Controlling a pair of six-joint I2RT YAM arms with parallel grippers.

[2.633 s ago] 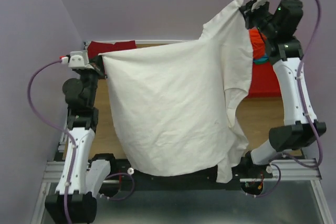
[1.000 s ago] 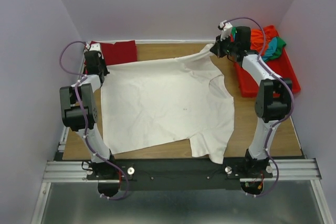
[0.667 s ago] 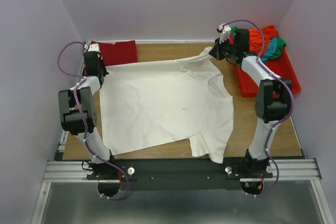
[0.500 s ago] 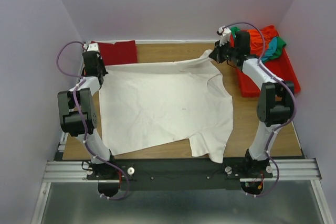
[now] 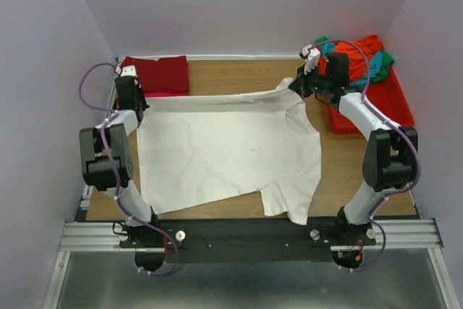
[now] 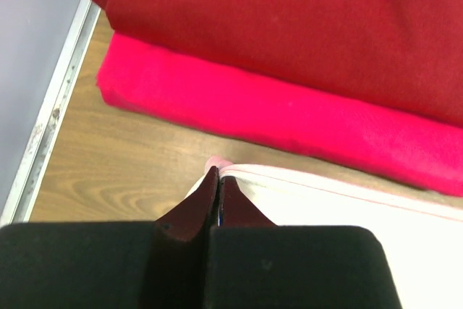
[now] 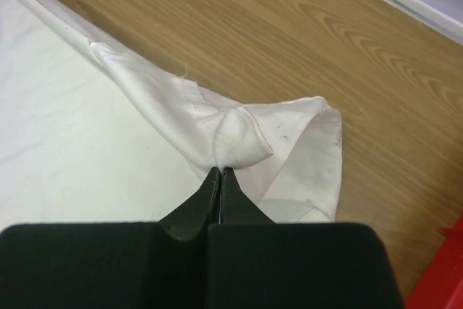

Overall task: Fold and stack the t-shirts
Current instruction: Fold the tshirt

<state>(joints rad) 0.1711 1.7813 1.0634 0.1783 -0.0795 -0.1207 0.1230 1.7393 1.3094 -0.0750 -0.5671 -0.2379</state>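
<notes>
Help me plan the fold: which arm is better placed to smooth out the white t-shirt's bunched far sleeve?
Likely right. The right gripper is shut on that crumpled sleeve. The left gripper is shut on the opposite far corner of the cream-white t-shirt, near the folded dark red shirt.

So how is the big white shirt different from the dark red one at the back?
The white shirt lies spread open; the dark red shirt is folded small. The left gripper and right gripper pinch the white shirt; no gripper holds the dark red shirt. The dark red shirt sits on a pink shirt; the white shirt straight on the table. Both are plain cloth.
</notes>
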